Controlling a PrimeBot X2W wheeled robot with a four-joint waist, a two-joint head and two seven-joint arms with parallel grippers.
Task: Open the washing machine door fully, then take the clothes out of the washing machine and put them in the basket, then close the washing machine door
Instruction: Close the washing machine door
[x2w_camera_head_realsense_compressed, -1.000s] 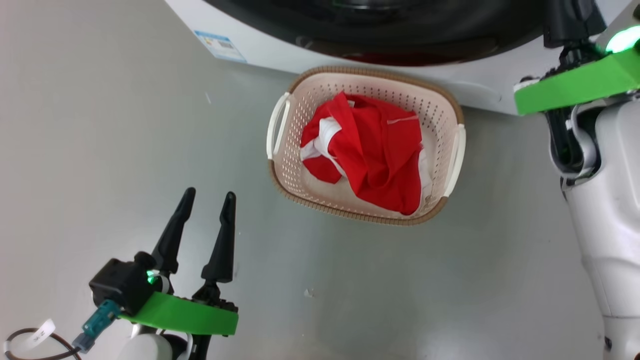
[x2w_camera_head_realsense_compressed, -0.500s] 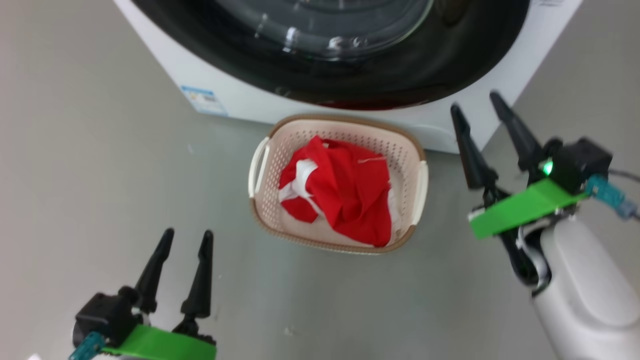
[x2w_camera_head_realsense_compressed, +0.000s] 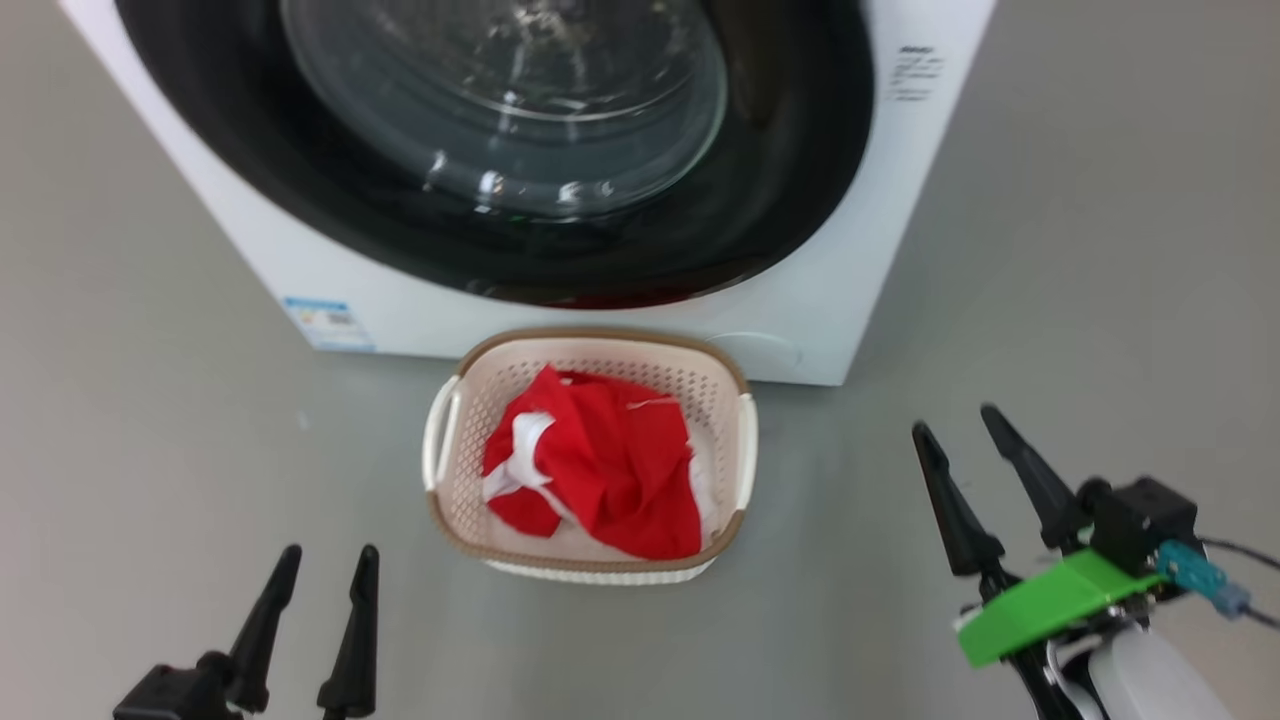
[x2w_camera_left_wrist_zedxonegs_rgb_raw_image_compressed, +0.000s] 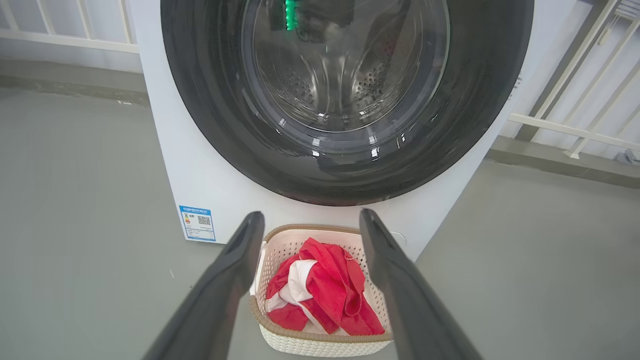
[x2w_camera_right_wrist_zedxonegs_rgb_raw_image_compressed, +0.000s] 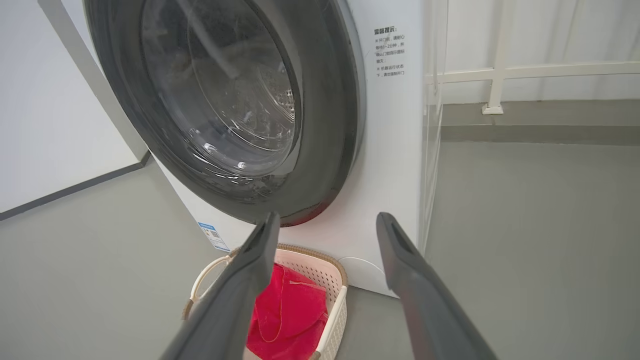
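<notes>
Head view puts the washing machine door (x2w_camera_head_realsense_compressed: 500, 140) straight ahead of me, lying flat against the white front of the washing machine (x2w_camera_head_realsense_compressed: 820, 320); I judge it shut, though I cannot tell whether it has caught fully. The clothes (x2w_camera_head_realsense_compressed: 600, 470) sit heaped inside the basket (x2w_camera_head_realsense_compressed: 450, 480), which stands on the floor (x2w_camera_head_realsense_compressed: 150, 450) just beside the machine's foot, below the door, its long axis running across my front from left to right. My left gripper (x2w_camera_head_realsense_compressed: 330, 555) is low at my left, fingers spread with nothing between them, apart from the basket. My right gripper (x2w_camera_head_realsense_compressed: 955, 425) is likewise spread and empty, off to the right of the basket and further forward, so it is the nearer of the two to the machine. Through the door in the left wrist view I see the drum (x2w_camera_left_wrist_zedxonegs_rgb_raw_image_compressed: 370, 85) as bare steel with no red in it. By my reckoning all three steps are done. If anything is left, it is a firming press on the door, which lies ahead, up and to the left of my right fingertips, with the basket low between us, so that reach should pass above it.
</notes>
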